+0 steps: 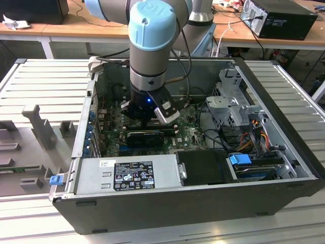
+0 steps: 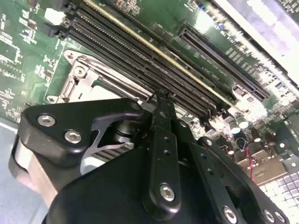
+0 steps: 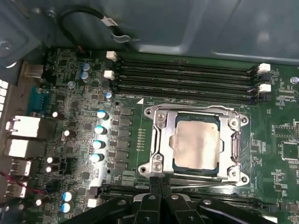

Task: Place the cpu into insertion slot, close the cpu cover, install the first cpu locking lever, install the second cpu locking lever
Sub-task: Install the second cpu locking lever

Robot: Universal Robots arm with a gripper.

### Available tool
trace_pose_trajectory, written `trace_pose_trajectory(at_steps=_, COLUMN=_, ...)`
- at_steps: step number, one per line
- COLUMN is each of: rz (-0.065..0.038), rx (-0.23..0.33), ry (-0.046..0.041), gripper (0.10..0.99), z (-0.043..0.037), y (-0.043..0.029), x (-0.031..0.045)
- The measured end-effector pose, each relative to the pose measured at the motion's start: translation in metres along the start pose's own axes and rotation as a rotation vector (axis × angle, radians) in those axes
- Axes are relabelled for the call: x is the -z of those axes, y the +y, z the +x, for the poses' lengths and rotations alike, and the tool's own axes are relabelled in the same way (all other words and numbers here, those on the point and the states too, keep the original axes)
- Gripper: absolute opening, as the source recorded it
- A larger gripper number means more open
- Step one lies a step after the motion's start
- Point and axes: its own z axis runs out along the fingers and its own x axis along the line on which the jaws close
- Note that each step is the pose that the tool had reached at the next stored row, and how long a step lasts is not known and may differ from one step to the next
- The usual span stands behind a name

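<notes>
Black fingers of the end effector [image 3: 159, 198], pressed together with nothing between them, hang at the near edge of the insertion slot [image 3: 156, 163]. Just beyond their tips the cpu [image 3: 196, 143] lies flat in the slot, framed by the lowered cpu cover [image 3: 232, 140]; memory slots [image 3: 187, 77] run crosswise beyond.

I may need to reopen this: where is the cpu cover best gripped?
Probably its thin rim on the side away from the memory slots, approached from above: the cpu cover lies flat, framing the cpu, so only an edge offers purchase.
</notes>
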Motion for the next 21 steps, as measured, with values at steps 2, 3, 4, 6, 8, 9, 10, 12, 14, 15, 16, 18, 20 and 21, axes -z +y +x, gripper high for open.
trace_pose_trajectory(at_steps=2, rz=-0.031, rx=0.001, ry=-0.0024, gripper=0.106, z=0.0050, y=-0.0043, x=0.0007)
trace_pose_trajectory(at_steps=3, rz=-0.039, rx=0.001, ry=-0.0032, gripper=0.106, z=0.0077, y=-0.0057, x=0.0006)
trace_pose_trajectory(at_steps=4, rz=-0.045, rx=0.001, ry=-0.0037, gripper=0.106, z=0.0096, y=-0.0059, x=0.0001)
trace_pose_trajectory(at_steps=6, rz=-0.054, rx=0.002, ry=-0.0044, gripper=0.106, z=0.0098, y=-0.0065, x=-0.0027)
trace_pose_trajectory(at_steps=8, rz=-0.063, rx=0.002, ry=-0.0052, gripper=0.106, z=0.0099, y=-0.0067, x=-0.0040)
trace_pose_trajectory(at_steps=9, rz=-0.064, rx=0.002, ry=-0.0055, gripper=0.106, z=0.0100, y=-0.0068, x=-0.0047)
trace_pose_trajectory(at_steps=10, rz=-0.065, rx=0.002, ry=-0.0057, gripper=0.106, z=0.0102, y=-0.0069, x=-0.0052)
trace_pose_trajectory(at_steps=12, rz=-0.066, rx=0.002, ry=-0.0058, gripper=0.106, z=0.0108, y=-0.0067, x=-0.0059)
trace_pose_trajectory(at_steps=14, rz=-0.068, rx=0.002, ry=-0.0061, gripper=0.106, z=0.0115, y=-0.0056, x=-0.0068)
trace_pose_trajectory(at_steps=15, rz=-0.068, rx=0.002, ry=-0.0060, gripper=0.106, z=0.0116, y=-0.0050, x=-0.0072)
trace_pose_trajectory(at_steps=16, rz=-0.068, rx=0.002, ry=-0.0061, gripper=0.106, z=0.0114, y=-0.0032, x=-0.0085)
trace_pose_trajectory(at_steps=18, rz=-0.069, rx=0.002, ry=-0.0061, gripper=0.106, z=0.0113, y=-0.0012, x=-0.0103)
trace_pose_trajectory(at_steps=20, rz=-0.068, rx=0.002, ry=-0.0059, gripper=0.106, z=0.0119, y=-0.0011, x=-0.0101)
trace_pose_trajectory(at_steps=21, rz=-0.069, rx=0.002, ry=-0.0063, gripper=0.106, z=0.0120, y=-0.0002, x=-0.0067)
